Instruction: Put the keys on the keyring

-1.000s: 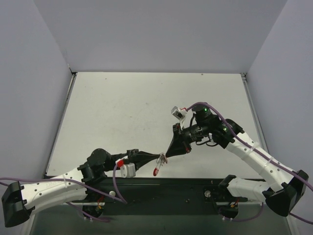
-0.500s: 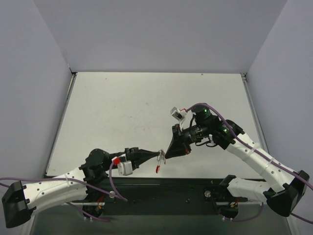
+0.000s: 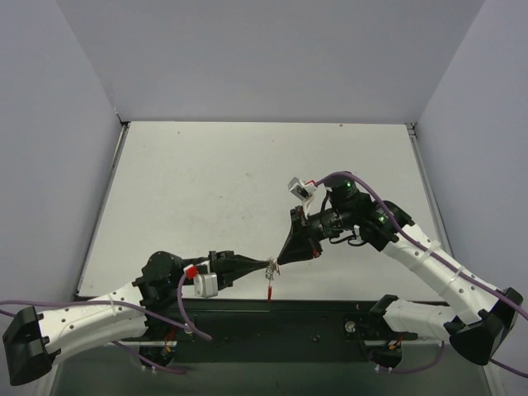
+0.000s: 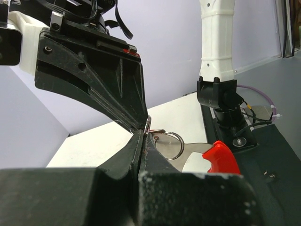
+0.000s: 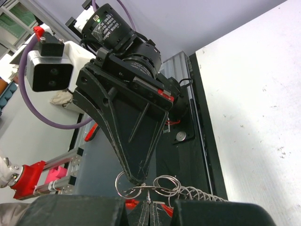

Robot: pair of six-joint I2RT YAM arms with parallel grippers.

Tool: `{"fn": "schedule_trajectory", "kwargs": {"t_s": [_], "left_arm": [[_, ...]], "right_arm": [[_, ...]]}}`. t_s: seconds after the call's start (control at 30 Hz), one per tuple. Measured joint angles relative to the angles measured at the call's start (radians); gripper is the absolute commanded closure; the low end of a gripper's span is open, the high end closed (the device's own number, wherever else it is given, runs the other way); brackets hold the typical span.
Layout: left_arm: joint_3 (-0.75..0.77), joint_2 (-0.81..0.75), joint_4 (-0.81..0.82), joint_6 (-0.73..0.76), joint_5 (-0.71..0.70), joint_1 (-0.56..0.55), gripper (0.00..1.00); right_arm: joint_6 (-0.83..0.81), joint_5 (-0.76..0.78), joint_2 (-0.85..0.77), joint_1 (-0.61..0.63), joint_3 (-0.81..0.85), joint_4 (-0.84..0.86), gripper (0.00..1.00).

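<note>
Fingertip to fingertip just above the near edge of the table [image 3: 206, 181]: my left fingers [image 4: 120, 165] are pressed together on the wire ring. The key hangs loose from the wire loops, and the red head juts out free past them. My right fingers [image 3: 290, 246], not quite closed, come in from the opposite side and pinch the keyring [image 4: 182, 145], a run of thin wire loops, at their very tip. The two sets of tips all but touch, with the loops crowded into the small space between them. Seen from above, the key's long axis runs crosswise to the line of my two arms, red head toward my bases. That puts its shaft end, the end that matters, right at the wire. One loop lies against that end in the left wrist view, but I cannot tell whether the wire passes through the key or only overlaps it. By my reading, the left arm owns the ring and the right only steadies it. The next move therefore turns on sliding the shaft end along the wire toward my right fingertips without either grip slipping.
</note>
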Motion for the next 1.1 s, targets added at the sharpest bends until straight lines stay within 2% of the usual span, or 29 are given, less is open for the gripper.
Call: {"fn": "schedule_trajectory", "kwargs": {"t_s": [0.37,1.1], "left_arm": [[-0.003,0.048,0.052,-0.009,0.017,0.003,1.0],[-0.024,0.018,0.068,0.0,-0.022,0.003,1.0]], "right_arm": [[0.008,-0.002,0.0,0.002,0.011,0.014,1.0],[0.014,-0.017,0.0,0.006,0.011,0.015,1.0]]}}
